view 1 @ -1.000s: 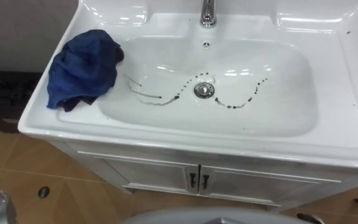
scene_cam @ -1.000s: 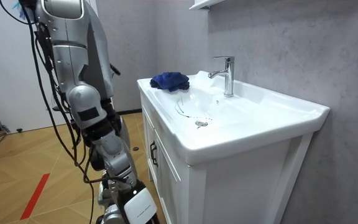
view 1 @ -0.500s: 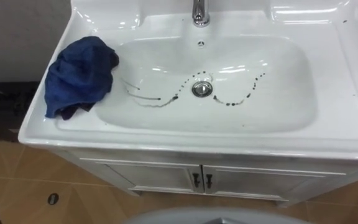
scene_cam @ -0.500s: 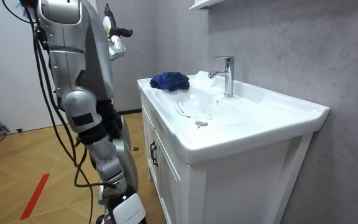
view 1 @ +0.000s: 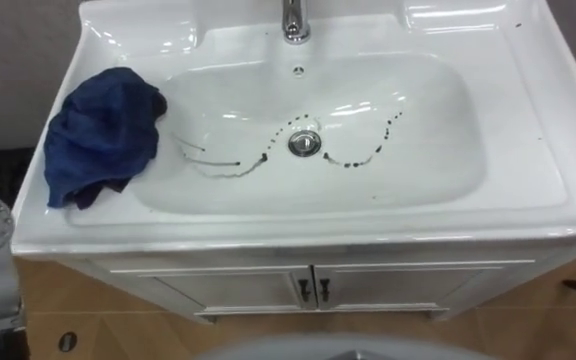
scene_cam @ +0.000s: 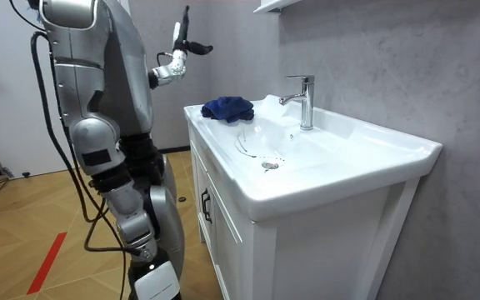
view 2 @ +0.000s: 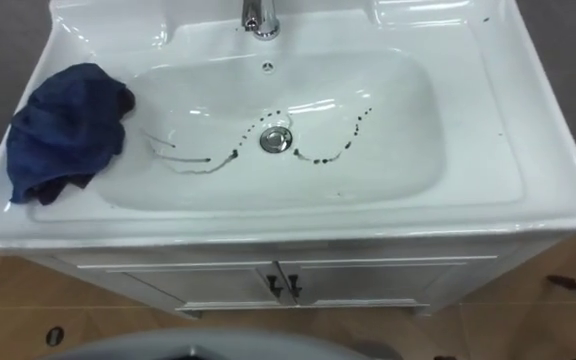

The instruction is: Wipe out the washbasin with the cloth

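White ceramic basin (view 1: pixel 448 170) holds a drain (view 1: pixel 305 143) with dotted dark marks (view 1: pixel 358 160) curving to either side of it. A crumpled blue cloth (view 1: pixel 98 135) lies on the left rim, overhanging the bowl's edge, touching neither hand. The faucet (view 1: pixel 294 20) stands at the far rim. The left hand (scene_cam: pixel 183 46) is raised near the wall with fingers spread, holding nothing. The right hand (scene_cam: pixel 157 283) hangs low; I cannot tell its state.

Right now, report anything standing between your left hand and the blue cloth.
Nothing visible does. The left hand is raised, fingers open, to the room view's left of the blue cloth, with only air between them. The cloth lies bunched on the left rim of the basin, nothing on top of it.
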Robot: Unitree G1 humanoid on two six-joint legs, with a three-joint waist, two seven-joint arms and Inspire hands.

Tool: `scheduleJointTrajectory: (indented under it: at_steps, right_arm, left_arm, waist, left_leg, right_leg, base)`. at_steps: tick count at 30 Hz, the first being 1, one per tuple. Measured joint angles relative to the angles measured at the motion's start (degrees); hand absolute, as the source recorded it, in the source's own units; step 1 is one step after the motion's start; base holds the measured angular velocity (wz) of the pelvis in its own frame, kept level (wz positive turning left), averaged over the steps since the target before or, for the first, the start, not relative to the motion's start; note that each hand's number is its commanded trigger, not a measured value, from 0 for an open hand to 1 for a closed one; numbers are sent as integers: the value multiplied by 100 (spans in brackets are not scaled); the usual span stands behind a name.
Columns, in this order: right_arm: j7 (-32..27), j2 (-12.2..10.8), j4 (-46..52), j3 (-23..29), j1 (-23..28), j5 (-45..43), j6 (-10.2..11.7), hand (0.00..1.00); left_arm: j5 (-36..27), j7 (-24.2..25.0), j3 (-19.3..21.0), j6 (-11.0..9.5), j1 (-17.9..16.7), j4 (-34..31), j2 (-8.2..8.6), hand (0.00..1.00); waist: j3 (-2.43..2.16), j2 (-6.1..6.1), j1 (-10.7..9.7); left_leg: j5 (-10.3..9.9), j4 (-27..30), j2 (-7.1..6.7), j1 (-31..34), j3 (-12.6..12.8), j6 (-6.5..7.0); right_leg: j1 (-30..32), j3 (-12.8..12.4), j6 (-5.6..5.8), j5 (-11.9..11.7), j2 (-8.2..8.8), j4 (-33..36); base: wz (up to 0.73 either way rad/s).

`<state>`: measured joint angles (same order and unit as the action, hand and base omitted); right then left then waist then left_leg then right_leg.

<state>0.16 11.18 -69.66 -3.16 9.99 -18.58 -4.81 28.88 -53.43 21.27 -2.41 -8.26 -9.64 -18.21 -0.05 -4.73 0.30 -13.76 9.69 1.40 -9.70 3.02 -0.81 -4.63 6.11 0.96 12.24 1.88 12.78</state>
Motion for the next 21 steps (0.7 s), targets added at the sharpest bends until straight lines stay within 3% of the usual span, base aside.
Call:
scheduleJointTrajectory:
  at_steps: [5,11,13,16,21]
  right_arm:
    - [5,-11,-44,-4,-8,-3,-10,0]
    - [31,-27,-400,-66,-309,5,-18,0]
    - [31,-34,-411,-65,-318,3,-26,0]
    - [21,-41,-414,-65,-334,-14,-25,0]
    - [26,-42,-454,-65,-328,-34,-33,0]
  left_arm:
    - [475,289,-617,-17,0,-312,15,0]
    - [565,678,-1385,-11,-4,-133,178,0]
    - [565,809,-1692,-8,-4,-114,266,0]
    - [568,944,-1786,-13,-8,61,399,0]
    - [570,1028,-1799,-10,-9,257,425,0]
  waist:
    - [11,42,-151]
    - [81,143,-299]
    - [68,168,-300]
    - [59,189,-298]
    - [50,192,-295]
  left_leg:
    - [0,-13,-1,-2,72,0]
    - [1,-16,0,-11,170,0]
    - [0,-19,0,-44,186,0]
    - [0,-25,9,-62,230,0]
    - [1,-28,15,-81,261,0]
  right_leg:
    - [44,-62,4,-2,1,36]
    - [83,-191,11,-8,-22,91]
    - [83,-207,15,-11,-26,72]
    - [81,-228,8,-22,-37,68]
    - [70,-240,7,-51,-41,80]
  base:
    - [-5]
    - [-10]
    - [-2]
    - [-7]
    - [-3]
